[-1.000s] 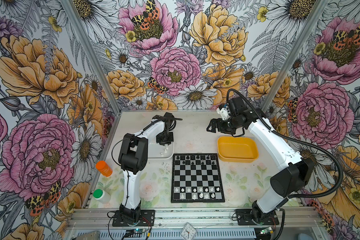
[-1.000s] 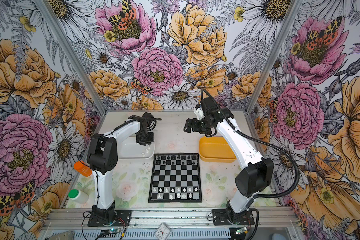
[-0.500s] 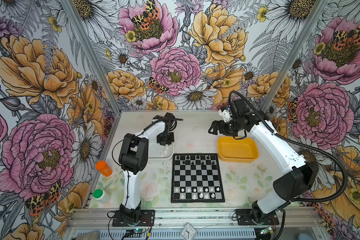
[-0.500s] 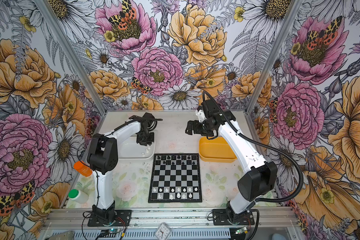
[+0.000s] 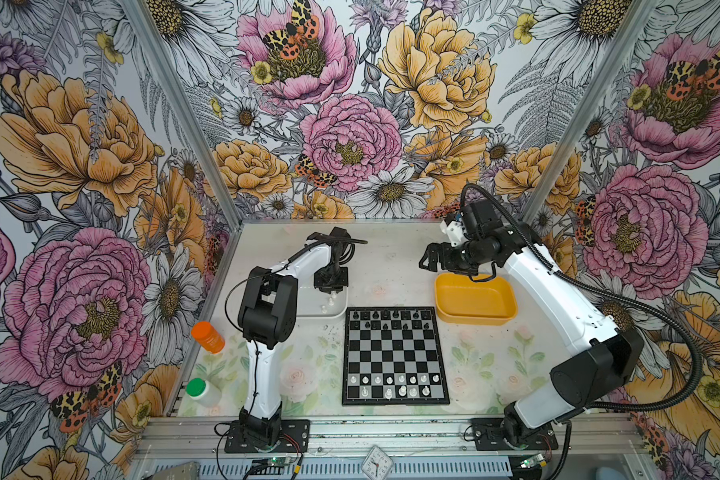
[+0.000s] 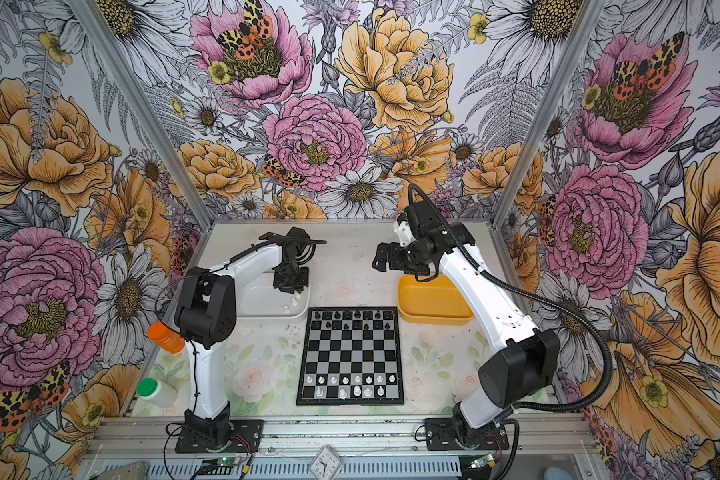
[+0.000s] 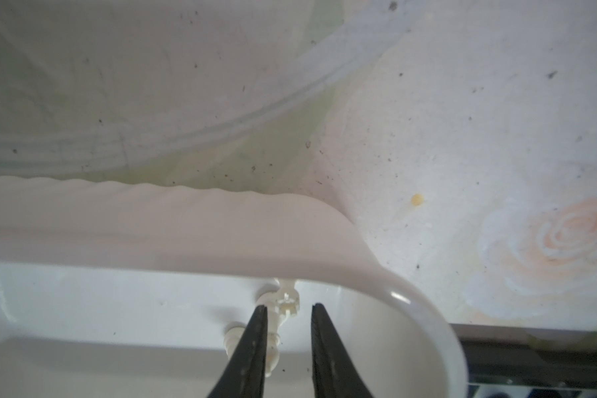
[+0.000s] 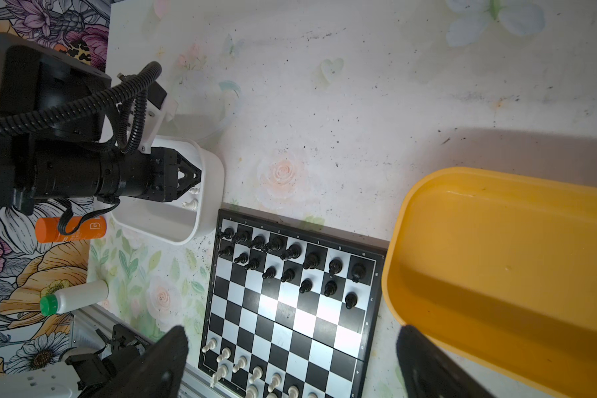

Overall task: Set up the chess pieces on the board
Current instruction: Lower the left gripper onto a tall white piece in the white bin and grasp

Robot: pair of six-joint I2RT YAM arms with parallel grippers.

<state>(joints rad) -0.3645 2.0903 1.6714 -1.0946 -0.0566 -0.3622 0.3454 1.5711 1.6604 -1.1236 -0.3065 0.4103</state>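
Note:
The board (image 5: 395, 353) (image 6: 352, 353) (image 8: 290, 313) lies at the table's middle. Black chess pieces (image 5: 391, 320) (image 8: 283, 255) fill its two far rows and white chess pieces (image 5: 391, 384) (image 8: 242, 361) stand on its two near rows. A few white pieces (image 5: 324, 308) (image 8: 190, 204) remain in the white tray (image 5: 338, 312) (image 7: 187, 234). My left gripper (image 5: 331, 286) (image 7: 289, 306) reaches down into that tray, its jaws narrowly apart around a lying white piece (image 7: 274, 344) that rests against one finger. My right gripper (image 5: 427, 259) (image 8: 292, 330) hovers wide open and empty beside the far left corner of the yellow tray.
The yellow tray (image 5: 474, 299) (image 8: 497, 258) sits right of the board's far edge, with nothing showing in it. An orange bottle (image 5: 208, 336) and a green-capped white bottle (image 5: 202, 390) lie at the left edge.
The right gripper has drifted slightly to the right, toward the yellow tray. The left gripper has stayed in the white tray, its jaws narrowing a little.

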